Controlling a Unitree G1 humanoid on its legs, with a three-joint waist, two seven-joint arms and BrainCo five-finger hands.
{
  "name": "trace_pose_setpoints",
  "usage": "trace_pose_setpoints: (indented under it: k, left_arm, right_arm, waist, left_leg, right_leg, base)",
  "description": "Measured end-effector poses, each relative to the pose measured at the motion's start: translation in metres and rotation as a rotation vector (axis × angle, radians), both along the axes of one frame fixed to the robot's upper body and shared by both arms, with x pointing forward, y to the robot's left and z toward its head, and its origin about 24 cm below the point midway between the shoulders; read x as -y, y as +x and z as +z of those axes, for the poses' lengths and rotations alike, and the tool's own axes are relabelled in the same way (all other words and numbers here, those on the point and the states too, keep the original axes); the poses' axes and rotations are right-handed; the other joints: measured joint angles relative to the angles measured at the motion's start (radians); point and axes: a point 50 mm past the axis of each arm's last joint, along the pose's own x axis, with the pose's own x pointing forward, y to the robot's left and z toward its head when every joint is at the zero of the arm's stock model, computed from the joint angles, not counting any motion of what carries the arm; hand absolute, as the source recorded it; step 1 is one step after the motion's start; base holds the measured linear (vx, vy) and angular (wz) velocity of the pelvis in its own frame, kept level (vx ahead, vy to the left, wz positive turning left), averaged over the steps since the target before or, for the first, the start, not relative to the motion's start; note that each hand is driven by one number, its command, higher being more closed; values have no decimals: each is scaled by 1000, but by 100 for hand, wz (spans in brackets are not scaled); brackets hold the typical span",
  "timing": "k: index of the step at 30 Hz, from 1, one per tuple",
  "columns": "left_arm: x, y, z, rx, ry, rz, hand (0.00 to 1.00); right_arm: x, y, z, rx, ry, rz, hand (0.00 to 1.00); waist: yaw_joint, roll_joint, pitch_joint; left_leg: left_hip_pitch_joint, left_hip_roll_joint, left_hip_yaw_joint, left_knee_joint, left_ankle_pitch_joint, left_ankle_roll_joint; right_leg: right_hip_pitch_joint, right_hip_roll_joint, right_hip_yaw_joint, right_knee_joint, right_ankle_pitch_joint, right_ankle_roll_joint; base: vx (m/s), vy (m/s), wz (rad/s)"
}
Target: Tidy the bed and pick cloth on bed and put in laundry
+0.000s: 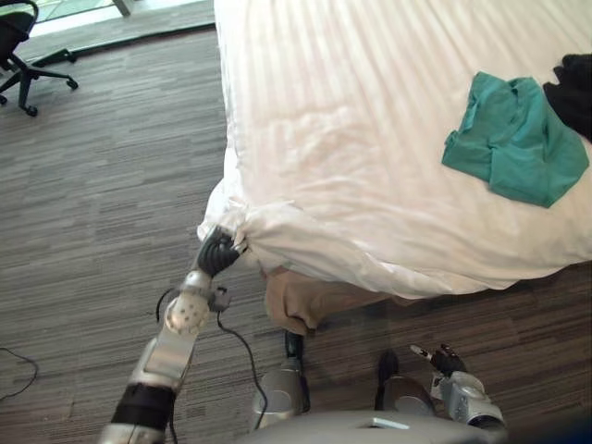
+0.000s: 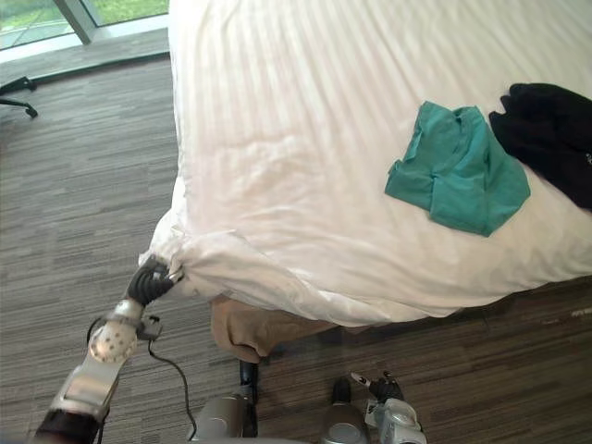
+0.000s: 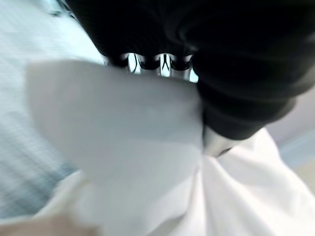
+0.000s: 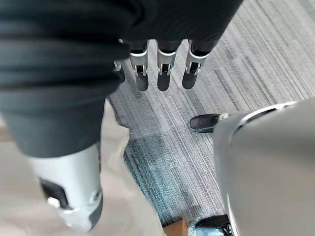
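Note:
A white striped duvet (image 1: pixel 370 139) covers the bed. My left hand (image 1: pixel 217 252) is at the bed's near left corner, fingers curled into the bunched duvet corner (image 2: pixel 199 259); the left wrist view has that white cloth (image 3: pixel 147 147) gathered right against the hand (image 3: pixel 236 59). A teal cloth (image 1: pixel 513 139) lies crumpled on the bed's right side, with a black cloth (image 2: pixel 550 129) just beyond it at the right edge. My right hand (image 1: pixel 444 359) hangs low by the floor, well short of the bed, its fingers (image 4: pixel 165 73) straight and holding nothing.
Below the pulled corner a beige bed base (image 1: pixel 301 301) shows. Grey striped carpet (image 1: pixel 102 185) runs along the bed's left side and in front. A black office chair (image 1: pixel 23 65) stands at the far left, near a window (image 2: pixel 92 14).

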Motion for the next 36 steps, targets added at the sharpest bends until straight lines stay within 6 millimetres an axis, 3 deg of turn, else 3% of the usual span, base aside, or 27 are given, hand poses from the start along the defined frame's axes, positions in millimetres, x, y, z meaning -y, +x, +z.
trace_pose_setpoints:
  k: [7, 11, 14, 16, 17, 19, 22, 27, 30, 32, 34, 36]
  left_arm:
    - [-14, -33, -38, -137, -104, 189, 0]
    - [-37, -58, -52, -190, -124, 368, 0]
    - [-62, -83, -77, -304, -110, 529, 0]
    - [-71, -115, -110, -497, -101, 619, 0]
    - [-71, -122, -117, -542, -95, 630, 0]
    - [-64, -156, -145, -759, -86, 647, 0]
    - [-44, -178, -164, -900, -139, 636, 0]
    - [-10, -180, -179, -976, -226, 586, 0]
    - [8, -155, -179, -939, -247, 515, 0]
    - [12, -137, -176, -903, -235, 472, 0]
    - [16, -119, -173, -872, -213, 416, 0]
    - [17, -99, -165, -811, -187, 372, 0]
  right_arm:
    - [-4, -6, -3, -17, 16, 25, 0]
    - [-9, -21, -8, -58, 26, 45, 0]
    - [-11, -17, -6, -37, 25, 54, 0]
    - [-8, -6, 0, 11, 11, 59, 0]
    - [-8, -5, 1, 18, 10, 59, 0]
    - [-8, -5, 1, 24, 8, 53, 0]
    - [-7, -7, 0, 24, 8, 36, 0]
    - [-5, -25, -5, -17, 12, 0, 0]
    - [-9, -42, -9, -55, 24, -25, 0]
    - [-18, -40, -11, -50, 49, -45, 0]
    - [-17, -39, -10, -42, 51, -69, 0]
    - [-24, -38, -11, -26, 87, -112, 0]
  waist:
    - [28, -9, -9]
    - [47, -30, -43]
    - [72, -37, -59]
    - [78, -36, -64]
    - [78, -36, -65]
    - [77, -42, -72]
    - [79, -46, -77]
    - [58, -39, -86]
    - [31, -46, -86]
    - [28, -68, -89]
    - [20, -63, -90]
    - [-2, -72, -91]
  left_leg:
    - [8, -5, -49, -4, -3, -4]
    - [7, -17, -90, -3, -8, -9]
    - [10, -20, -98, 0, -11, -12]
    - [12, -21, -94, 1, -11, -12]
    - [13, -21, -94, 1, -11, -12]
    - [18, -18, -93, 1, -11, -12]
    - [24, -22, -96, -2, -11, -12]
    - [17, -32, -117, -5, -13, 0]
    - [-1, -11, 33, 1, -13, 5]
    - [-59, 26, 173, 109, -30, 31]
    - [-119, 35, 202, 271, -100, 30]
    - [-131, 29, 197, 294, -109, 29]
  right_leg:
    - [50, 1, -57, -21, -13, -3]
    - [85, -5, -117, -15, -34, 4]
    - [109, -6, -143, -18, -39, -1]
    - [114, -7, -153, -18, -39, -2]
    - [117, -8, -155, -18, -40, -2]
    - [130, -14, -164, -17, -40, -4]
    - [139, -19, -171, -10, -51, 1]
    - [141, -34, -227, 25, -81, 15]
    - [133, -51, -278, 53, -105, 20]
    - [71, -84, -259, 98, -106, 18]
    - [37, -109, -214, 150, -109, 25]
    - [31, -115, -190, 141, -95, 27]
  base:
    - [9, -10, 22]
    - [90, -35, 44]
    - [117, -46, 21]
    - [79, -42, 10]
    - [35, -28, 13]
    - [16, -14, 14]
    - [-23, -11, 8]
    - [-78, -10, 28]
    - [-64, 8, 51]
    - [38, 39, -21]
    - [91, 83, -41]
    - [48, 90, -17]
